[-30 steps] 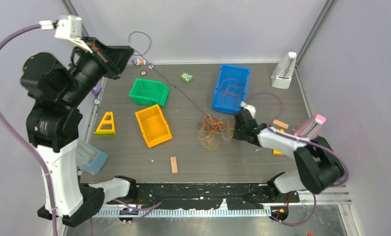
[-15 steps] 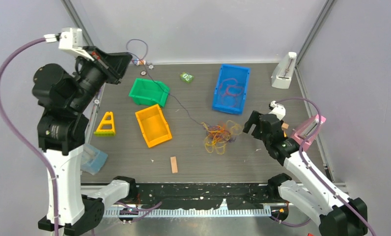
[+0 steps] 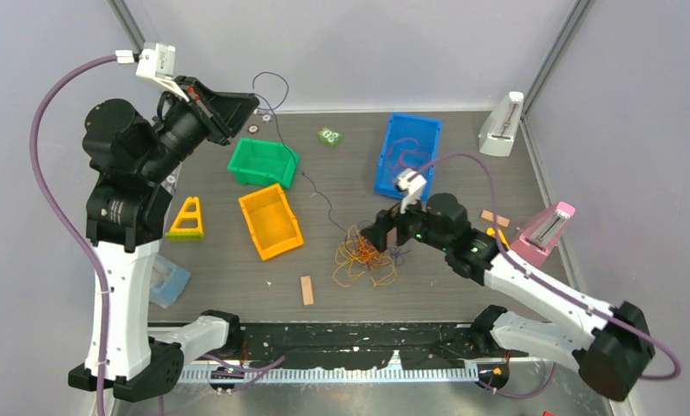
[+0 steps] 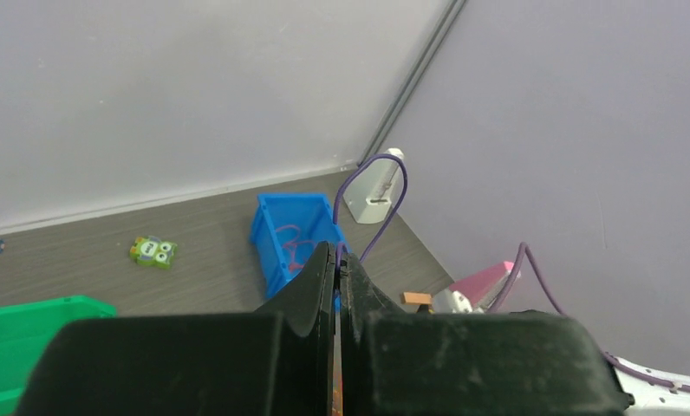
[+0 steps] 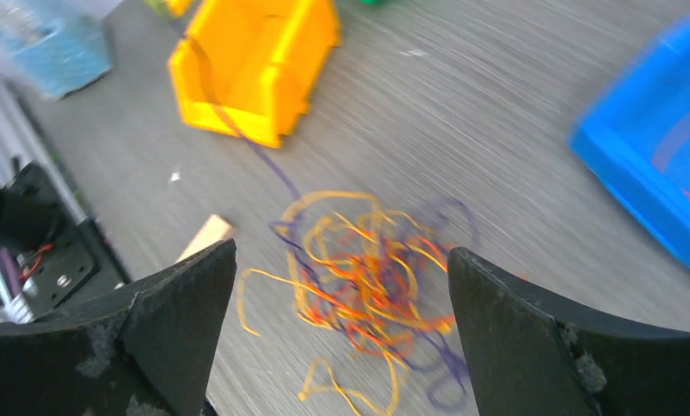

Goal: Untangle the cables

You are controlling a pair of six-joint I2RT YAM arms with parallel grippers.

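Holding left gripper [image 3: 246,104] high over the far-left corner, fingers pressed together on a dark purple strand [image 3: 311,184]; trailing that strand down into the tangle of cables [image 3: 363,256] lying mid-bench [image 3: 237,269], near the blue bin [image 3: 383,173]. Hovering right gripper [image 3: 385,232] just beside the tangle, fingers spread wide, gripping nothing. Seemingly drawing out a single strand. Next, probably: lowering the spread fingers onto the knot, pinning it while pulling the purple strand clear.

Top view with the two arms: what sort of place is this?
Probably a robotics lab test cell: a table boxed in by plain walls, a blue bin, and tangled cables set out as an exercise.
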